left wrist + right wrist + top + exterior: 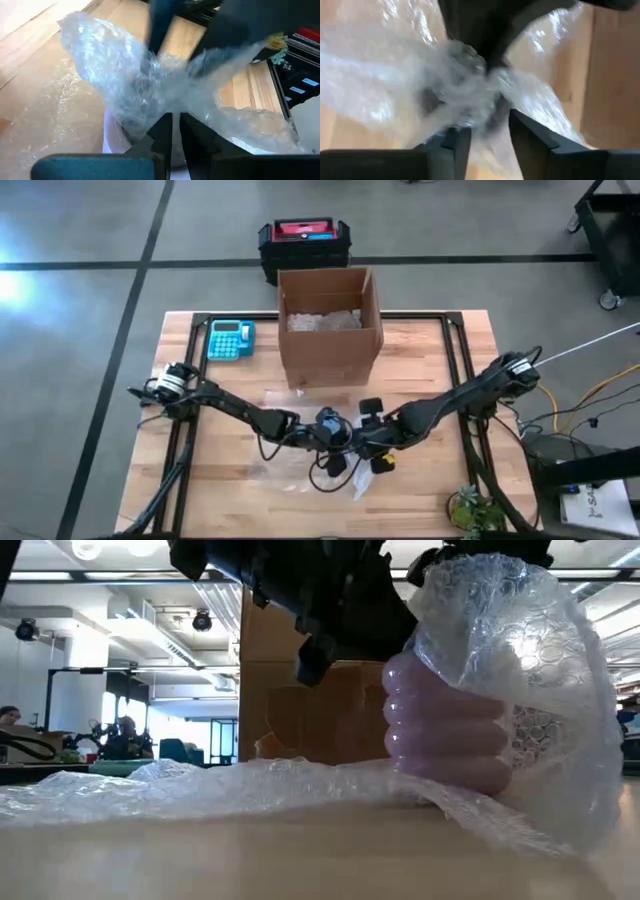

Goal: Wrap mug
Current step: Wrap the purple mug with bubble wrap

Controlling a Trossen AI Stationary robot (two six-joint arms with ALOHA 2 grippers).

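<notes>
Lavender mug (445,730) draped in bubble wrap (520,660), frame centre-right. Left claw (172,131) pinched on bubble wrap; right claw (489,131) narrowly parted. No legible writing.

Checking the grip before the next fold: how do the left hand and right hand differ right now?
The left hand has its fingers nearly together, pinching the bubble wrap; the right hand is open, wrap bunched in its gap. Both hang over the lilac mug.

Glossy ribbed lilac mug (445,735), crinkly clear bubble wrap (250,785), matt wooden table (300,860).
</notes>
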